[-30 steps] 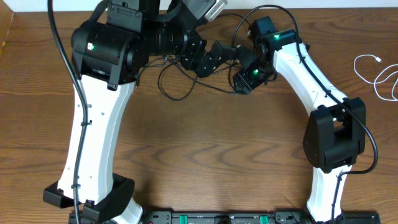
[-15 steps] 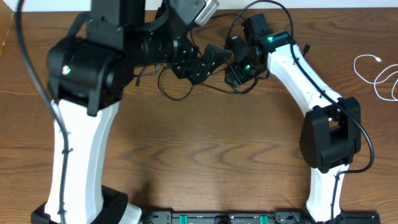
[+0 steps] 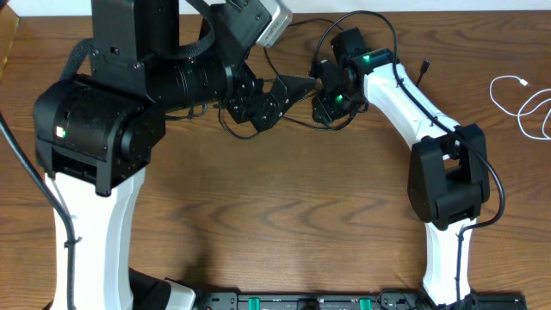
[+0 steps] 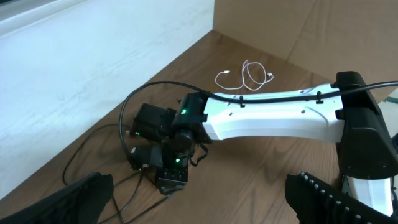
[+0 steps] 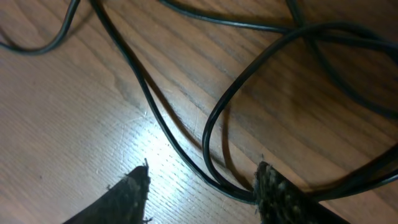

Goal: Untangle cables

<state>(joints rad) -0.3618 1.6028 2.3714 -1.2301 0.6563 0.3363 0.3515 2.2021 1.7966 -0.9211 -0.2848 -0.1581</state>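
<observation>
Black cables [image 3: 244, 132] lie in loose crossed loops at the back middle of the table, under both grippers. My right gripper [image 3: 325, 105] is low over them. In the right wrist view its fingers [image 5: 203, 171] are open, with a black cable loop [image 5: 211, 134] lying between them and touching the right finger. My left gripper [image 3: 280, 93] is open and empty, raised above the table. In the left wrist view [image 4: 202, 183] it faces the right gripper and the black cables [image 4: 121, 190]. A white cable [image 3: 527, 105] lies coiled at the far right, also in the left wrist view [image 4: 247, 73].
The wooden table [image 3: 284, 215] ends at a white wall [image 4: 81, 68] at the back. A cardboard box [image 4: 298, 28] stands past the table's right end. The right arm [image 4: 273, 118] stretches across between the black cables and the white cable.
My right gripper has moved left and toward the back, down onto the black cable loops. My left arm has swung left and risen toward the camera, its gripper drawing back slightly.
</observation>
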